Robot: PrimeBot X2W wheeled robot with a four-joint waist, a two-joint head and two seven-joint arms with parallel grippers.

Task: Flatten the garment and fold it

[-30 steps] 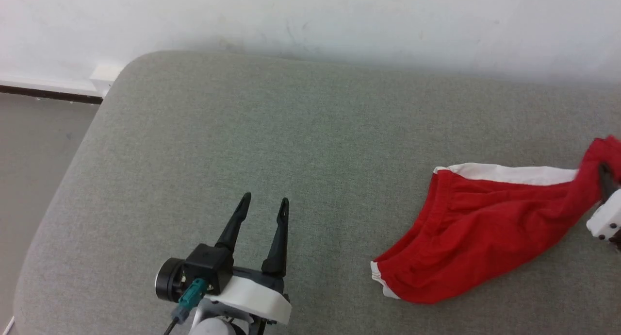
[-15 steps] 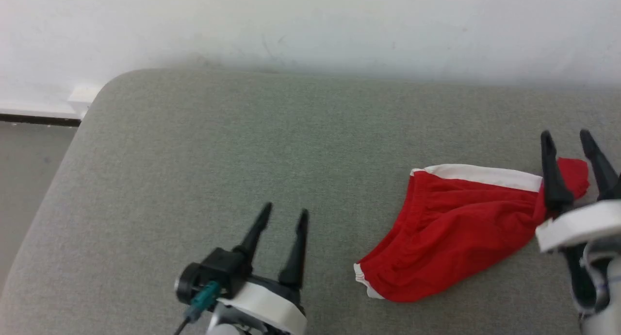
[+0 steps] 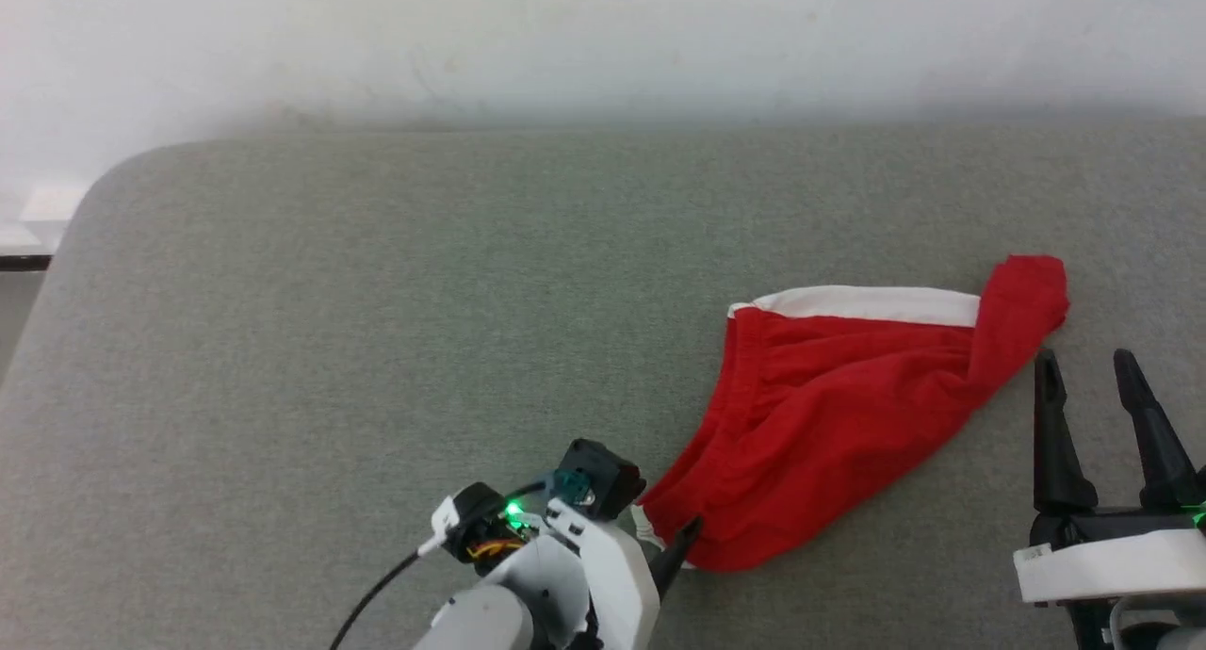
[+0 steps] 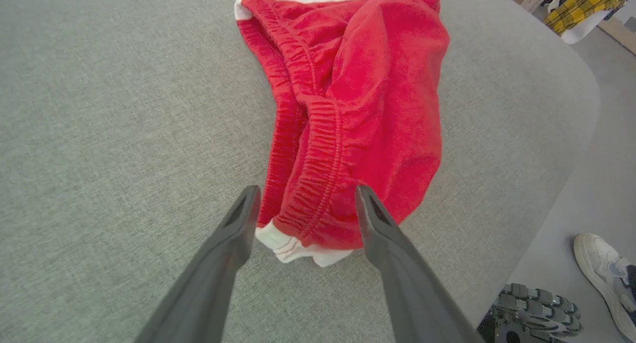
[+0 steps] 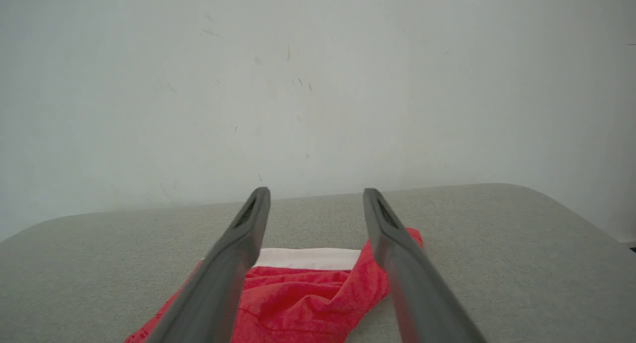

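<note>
The left end effector [image 4: 305,196] has swung across to the garment [image 3: 829,424], its spread fingers straddling the waistband corner without gripping. The shorts lie crumpled on the grey cushion [image 3: 377,301], just ahead of the released right end effector [image 3: 1083,360].
</note>
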